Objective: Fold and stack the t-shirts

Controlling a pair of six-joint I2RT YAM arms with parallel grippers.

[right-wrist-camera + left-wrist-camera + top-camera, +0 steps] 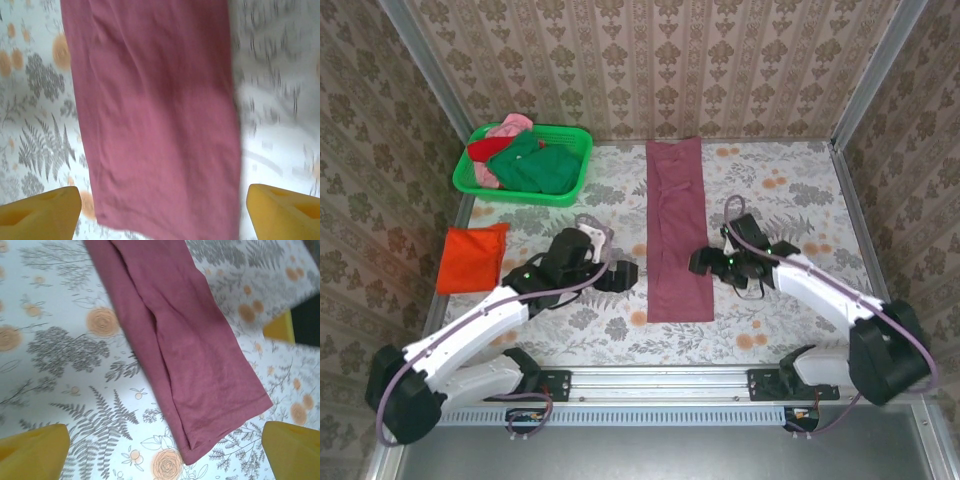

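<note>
- Maroon t-shirt (676,230) – folded into a long narrow strip, flat at the table's centre, running 12 to 6 o'clock. Matte soft cloth with shallow lengthwise creases; the hem at the 6 o'clock end is stitched.
- Right gripper (705,262) – at the strip's 3 o'clock, just beside its edge. Jaws released and spread wide; in the wrist view the yellow fingers (37,212) straddle the strip's width. Contact with the cloth: cannot tell.
- Left gripper (620,275) – at the strip's 9 o'clock, near its lower end and apart from the edge. Also released, holding nothing.
- Orange-red t-shirt (472,258) – folded to a squarish pad at the table's 9 o'clock edge, well apart from the strip.
- Green basket (578,170) – slotted plastic, rectangular, in the 10–11 o'clock corner; it holds crumpled green (535,168), red (485,150) and pink (512,124) shirts.
- Table (780,200) – pale cloth printed with grey ferns and orange blossoms.
</note>
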